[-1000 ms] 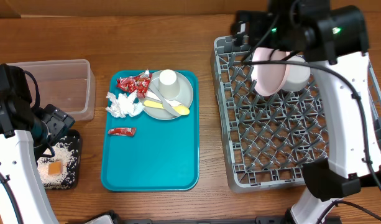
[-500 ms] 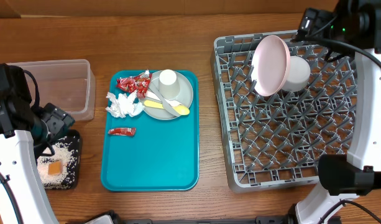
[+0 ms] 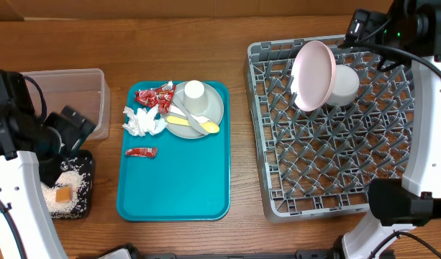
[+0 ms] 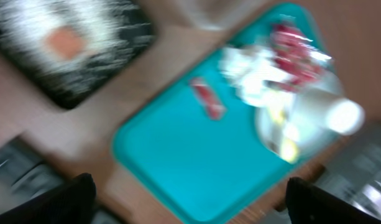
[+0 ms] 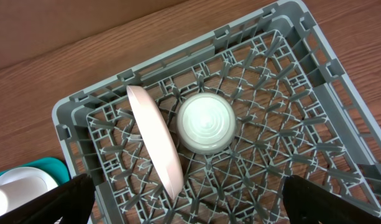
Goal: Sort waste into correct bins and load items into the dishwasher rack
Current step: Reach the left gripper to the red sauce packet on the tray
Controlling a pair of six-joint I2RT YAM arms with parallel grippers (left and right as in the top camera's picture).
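left gripper and right gripper gape empty; the tilted pink plate beside the bowl could topple if the rack gets jolted

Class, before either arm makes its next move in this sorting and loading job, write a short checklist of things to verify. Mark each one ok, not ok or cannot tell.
1. Left gripper open and empty: ok.
2. Right gripper open and empty: ok.
3. Pink plate standing on edge in the dishwasher rack: ok.
4. White bowl upside down in the rack: ok.
5. Wrappers and tissue binned: not ok, they lie on the teal tray.
6. White cup loaded: not ok, it sits on the grey-green plate.
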